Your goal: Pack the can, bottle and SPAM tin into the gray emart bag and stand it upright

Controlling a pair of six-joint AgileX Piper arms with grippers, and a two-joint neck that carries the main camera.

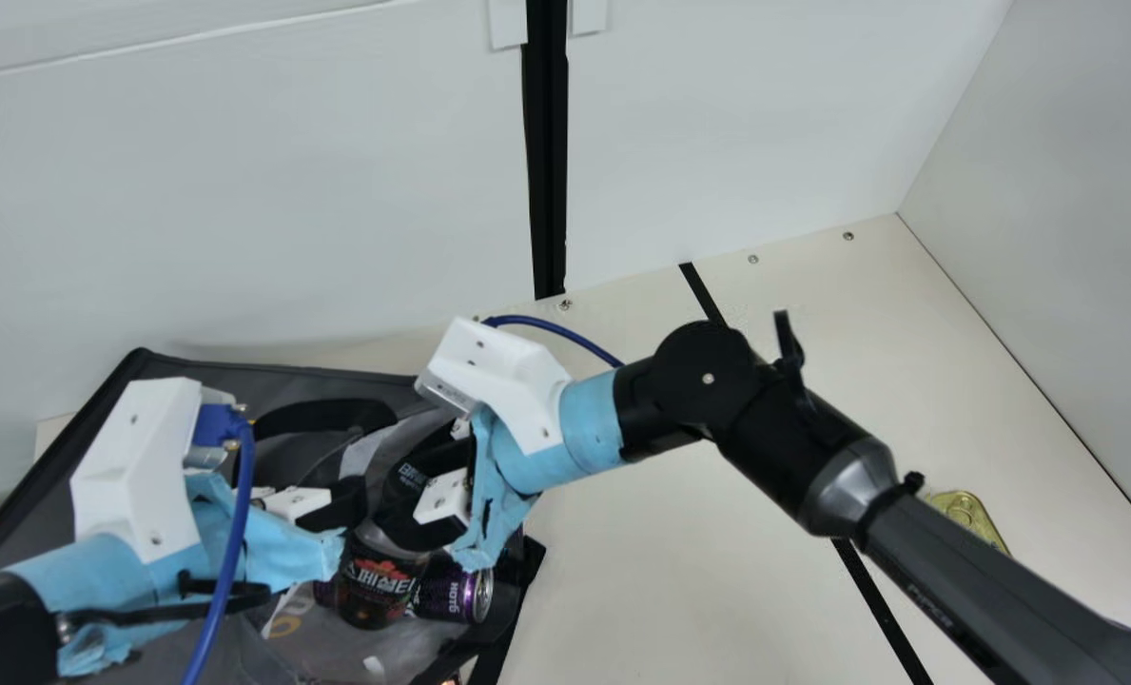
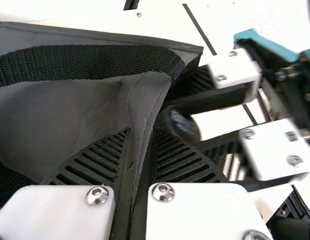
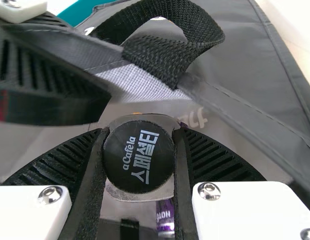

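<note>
Main view, L to R: L gripper (image 1: pixel 360 502) closed w/ gray bag (image 1: pixel 42 504) seam pinched btw fingers. 1 bag, lower part cut off. 1 bottle (image 1: pixel 373 582), approx. vert., cap up, tipped a bit R, at bag; R gripper (image 1: pixel 401 493) closed round its neck, just under cap. 1 purple can (image 1: pixel 456 595) on its side, axis approx. L–R, one end pointing R; mid part hidden by bottle. 1 gold tin (image 1: pixel 972 518) on table (image 1: pixel 679 561), far R, partly behind R arm.
</note>
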